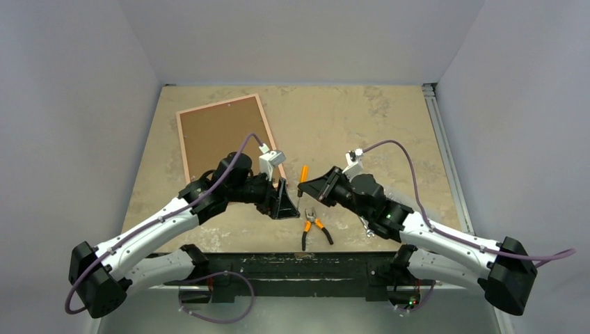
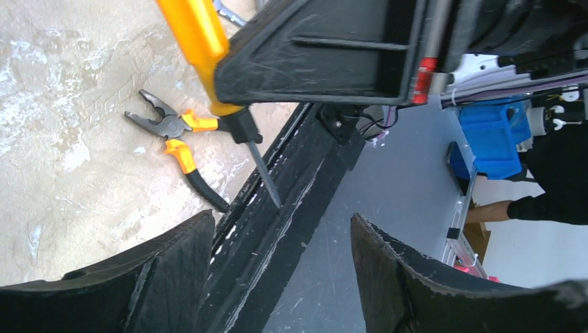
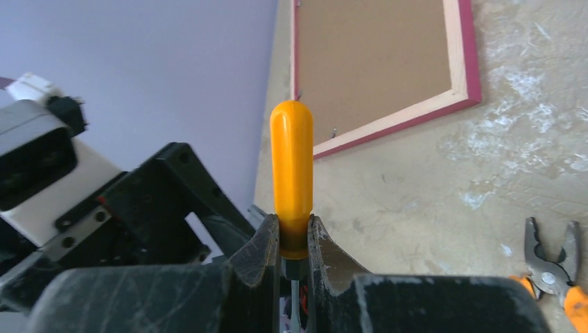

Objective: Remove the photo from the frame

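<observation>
**Frame lies board-up, beyond and to the left of both jaws**

The right jaws are clamped on an orange screwdriver (image 3: 291, 166), its handle pointing away from the arm bases. The left jaws stand spread and empty, facing the tool. The frame (image 1: 224, 136) rests flat on the worktop (image 1: 362, 125), brown board up. Its long axis runs away from the bases and its near corner sits just behind the left jaws, so the left arm (image 1: 160, 226) is nearer. The photo is hidden, presumably beneath the board. Pliers (image 1: 313, 226) lie just nearside of the jaws.
</observation>
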You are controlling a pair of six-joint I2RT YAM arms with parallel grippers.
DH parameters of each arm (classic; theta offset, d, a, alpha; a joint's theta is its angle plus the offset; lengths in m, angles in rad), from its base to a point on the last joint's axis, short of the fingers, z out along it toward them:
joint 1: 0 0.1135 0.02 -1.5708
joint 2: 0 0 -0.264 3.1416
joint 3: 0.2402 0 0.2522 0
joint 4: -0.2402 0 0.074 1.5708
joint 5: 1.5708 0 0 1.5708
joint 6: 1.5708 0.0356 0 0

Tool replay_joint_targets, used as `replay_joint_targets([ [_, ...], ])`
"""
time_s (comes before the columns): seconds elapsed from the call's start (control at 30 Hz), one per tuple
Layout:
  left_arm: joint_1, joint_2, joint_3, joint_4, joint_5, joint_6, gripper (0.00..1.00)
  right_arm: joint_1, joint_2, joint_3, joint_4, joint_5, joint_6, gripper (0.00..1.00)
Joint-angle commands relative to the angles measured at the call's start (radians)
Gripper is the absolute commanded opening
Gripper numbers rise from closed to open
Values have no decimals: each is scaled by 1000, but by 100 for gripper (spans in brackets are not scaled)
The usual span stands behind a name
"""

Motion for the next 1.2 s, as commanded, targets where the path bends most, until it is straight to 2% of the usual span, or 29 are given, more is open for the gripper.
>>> replay_joint_targets([
  [0.0, -26, 27, 33, 46, -58, 22, 68, 2, -41, -22, 146, -32, 51, 0],
  [0.4, -65, 77, 69, 42, -99, 13, 52, 8, -23, -81, 281, -84, 106, 0],
  [0.53, -66, 94, 78, 49, -88, 1, 43, 12, -21, -81, 288, -84, 100, 0],
  [0.57, -66, 97, 78, 54, -81, -3, 39, 12, -22, -81, 288, -84, 97, 0],
  [0.63, -66, 97, 81, 57, -78, 2, 19, 12, -20, -74, 289, -103, 70, 0],
  [0.67, -66, 91, 84, 46, -77, 11, 3, 12, -20, -65, 274, -116, 39, 3],
  [0.7, -67, 82, 85, 35, -76, 25, 0, 12, -25, -42, 221, -161, -7, 16],
  [0.8, -65, 17, 56, 42, -6, 83, 0, -3, -76, 47, -49, -201, -265, 66],
  [0.83, -64, 9, 55, 29, 39, 113, 0, -12, -98, 62, -118, -221, -335, 76],
  [0.87, -65, -2, 62, 1, 82, 145, 0, -31, -121, 76, -162, -258, -392, 82],
  [0.9, -65, -10, 72, -35, 121, 176, 0, -67, -147, 86, -191, -310, -435, 86],
  [1.0, -65, -31, 76, -96, 257, 250, 0, -144, -158, 123, -192, -665, -550, 90],
  [1.07, -65, -44, 70, -122, 313, 281, 0, -155, -128, 167, -203, -828, -589, 85],
  [1.17, -65, -45, 68, -159, 371, 304, 0, -155, -49, 275, -286, -976, -661, 71],
])
